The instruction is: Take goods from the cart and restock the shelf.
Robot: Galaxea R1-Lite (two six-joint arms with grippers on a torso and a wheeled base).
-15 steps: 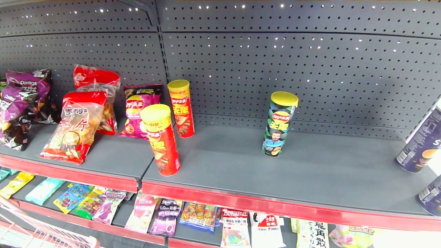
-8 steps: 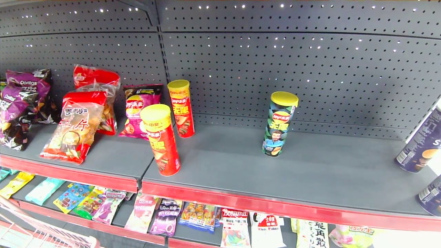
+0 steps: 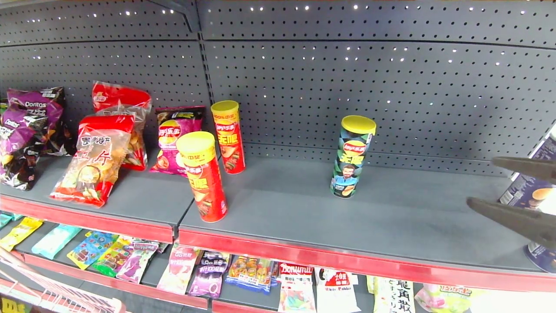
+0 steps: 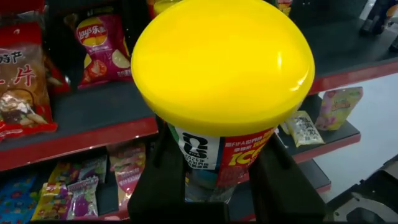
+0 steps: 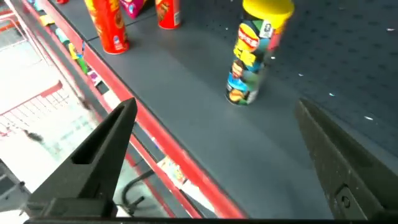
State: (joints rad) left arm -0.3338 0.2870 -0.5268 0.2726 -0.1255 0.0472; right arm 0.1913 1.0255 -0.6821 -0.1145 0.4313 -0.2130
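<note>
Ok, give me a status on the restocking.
Looks done so far: two red cans and a dark green can stand upright on the shelf. In hand: the left gripper holds a yellow-lidded can, not yet shelved. The right gripper hovers open and empty over the shelf's right end. Left: place that can; what remains in the cart isn't visible.

Right gripper: dark grey tapered fingers. Left gripper: black, blocky, possibly matte plastic.
</note>
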